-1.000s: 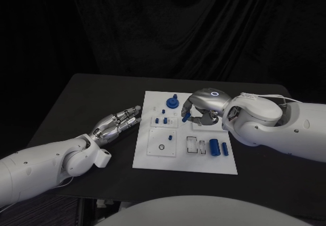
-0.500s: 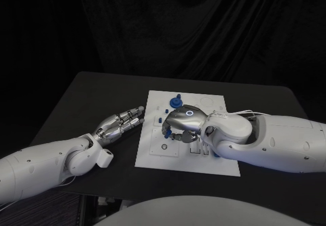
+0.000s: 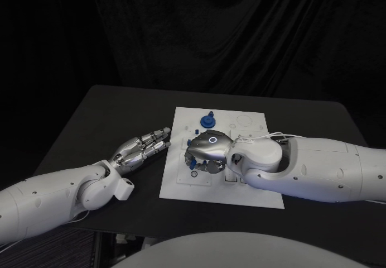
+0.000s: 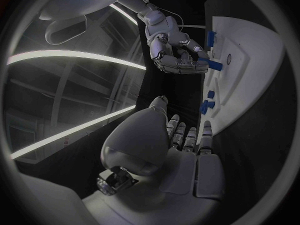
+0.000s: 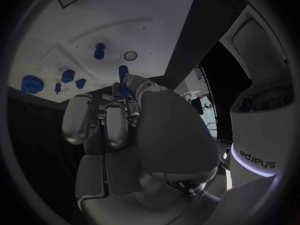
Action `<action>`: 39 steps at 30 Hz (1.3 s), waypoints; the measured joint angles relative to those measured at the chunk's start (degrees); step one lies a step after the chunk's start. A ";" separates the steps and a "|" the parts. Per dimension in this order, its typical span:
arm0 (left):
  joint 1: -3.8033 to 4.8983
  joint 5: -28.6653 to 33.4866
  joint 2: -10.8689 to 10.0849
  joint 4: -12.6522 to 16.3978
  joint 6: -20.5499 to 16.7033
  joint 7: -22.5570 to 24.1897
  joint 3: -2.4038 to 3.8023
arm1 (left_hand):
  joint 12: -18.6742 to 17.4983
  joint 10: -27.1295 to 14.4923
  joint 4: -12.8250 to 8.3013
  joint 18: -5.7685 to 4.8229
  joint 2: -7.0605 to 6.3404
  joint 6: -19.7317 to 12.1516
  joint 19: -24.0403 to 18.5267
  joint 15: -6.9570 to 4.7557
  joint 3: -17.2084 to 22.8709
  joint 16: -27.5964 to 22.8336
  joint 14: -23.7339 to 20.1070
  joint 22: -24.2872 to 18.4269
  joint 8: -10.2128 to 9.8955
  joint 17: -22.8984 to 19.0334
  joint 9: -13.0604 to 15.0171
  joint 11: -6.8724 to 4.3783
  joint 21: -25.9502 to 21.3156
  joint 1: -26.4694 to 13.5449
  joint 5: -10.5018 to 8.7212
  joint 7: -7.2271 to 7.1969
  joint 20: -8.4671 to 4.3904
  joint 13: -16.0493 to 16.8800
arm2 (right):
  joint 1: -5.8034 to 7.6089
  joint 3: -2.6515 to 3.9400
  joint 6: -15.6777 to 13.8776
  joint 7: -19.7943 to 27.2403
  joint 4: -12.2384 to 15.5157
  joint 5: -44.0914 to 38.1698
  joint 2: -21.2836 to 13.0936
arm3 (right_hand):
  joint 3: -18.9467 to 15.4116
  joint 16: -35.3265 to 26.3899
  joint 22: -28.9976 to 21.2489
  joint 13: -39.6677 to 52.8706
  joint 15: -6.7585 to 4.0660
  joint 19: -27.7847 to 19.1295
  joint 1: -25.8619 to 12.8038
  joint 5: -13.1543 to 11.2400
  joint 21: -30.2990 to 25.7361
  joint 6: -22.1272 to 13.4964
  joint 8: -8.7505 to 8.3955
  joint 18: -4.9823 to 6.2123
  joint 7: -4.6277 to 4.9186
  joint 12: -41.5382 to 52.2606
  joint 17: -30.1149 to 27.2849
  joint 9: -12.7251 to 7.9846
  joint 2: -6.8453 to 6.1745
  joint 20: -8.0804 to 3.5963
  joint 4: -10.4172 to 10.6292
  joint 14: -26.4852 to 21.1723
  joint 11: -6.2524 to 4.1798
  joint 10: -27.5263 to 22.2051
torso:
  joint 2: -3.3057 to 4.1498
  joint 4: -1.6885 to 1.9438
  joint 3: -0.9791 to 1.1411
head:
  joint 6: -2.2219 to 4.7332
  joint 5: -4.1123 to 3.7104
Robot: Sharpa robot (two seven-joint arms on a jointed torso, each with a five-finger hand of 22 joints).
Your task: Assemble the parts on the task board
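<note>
Parts are sitting on the task board (image 3: 221,198), the white plate in the middle of the black table (image 3: 96,117). From the head view, the right hand (image 3: 207,149) is hanging over the left half of the task board, and its fingers are curling down, with bits of blue showing under them. A big blue knob (image 3: 207,120) is standing at the far end of the task board, past the right hand. The left hand (image 3: 142,147) is hanging above the table just beside the task board's left edge, with its fingers straight and close together, holding nothing.

From the left wrist view, the left hand (image 4: 181,150) is stretching its fingers toward the task board (image 4: 250,50). The right hand (image 4: 178,55) is above the task board's edge, and a blue part (image 4: 214,65) is sticking out from between its fingertips.

From the right wrist view, the right hand (image 5: 131,130) is pinching that blue part (image 5: 124,74) at its fingertips, right above the task board (image 5: 94,20). A small round hole (image 5: 130,56) is just beside the blue part. More blue pegs (image 5: 67,76) are standing in the task board nearby.
</note>
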 measured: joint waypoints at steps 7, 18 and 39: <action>-0.24 0.00 0.03 -0.26 0.10 0.00 0.00 | 0.00 0.00 0.00 0.00 0.00 0.00 0.00 0.00 0.00 0.00 0.00 0.00 0.00 0.00 0.00 0.00 0.00 0.00 -0.27 0.00 0.00 0.00 | -0.46 -0.01 1.08 0.40 -0.09 -0.26 0.00 | 0.00 0.00 0.00 0.06 0.00 0.00 0.00 -0.40 0.00 0.00 -0.01 0.00 0.00 -0.09 0.00 0.00 0.00 0.00 0.00 0.00 0.20 0.20 | 0.02 -0.08 -0.03 | 0.00 0.22; -0.33 0.00 0.11 -0.26 0.19 0.00 0.00 | 0.00 0.00 0.00 0.00 0.00 0.00 0.00 0.00 0.00 0.00 0.00 -0.04 0.00 0.01 0.00 0.00 0.00 0.00 -0.27 0.00 0.00 -0.01 | -0.68 -0.01 2.26 0.55 0.18 -0.46 -0.10 | 0.01 -0.25 0.00 0.17 0.00 0.00 -0.15 -0.44 0.00 -0.20 -0.29 0.01 0.19 -0.32 -0.08 0.05 -0.15 0.00 -0.32 0.00 0.19 0.21 | 0.02 -0.22 -0.04 | 0.00 0.27; -0.66 0.00 0.38 -0.66 0.48 0.00 0.01 | 0.00 0.00 0.16 0.00 0.00 0.00 0.00 0.00 0.16 0.00 0.00 -0.03 0.00 0.02 -0.01 0.00 0.00 0.00 -0.48 0.00 0.00 -0.01 | -1.70 0.25 2.46 0.75 0.11 -0.62 0.02 | 0.00 -0.25 0.05 0.31 0.00 0.00 -0.16 -1.06 -0.22 -0.42 -0.36 0.01 -0.02 -0.68 -0.28 0.11 -0.15 0.00 -0.32 0.00 -0.11 0.91 | 0.00 -0.32 0.03 | 0.00 0.37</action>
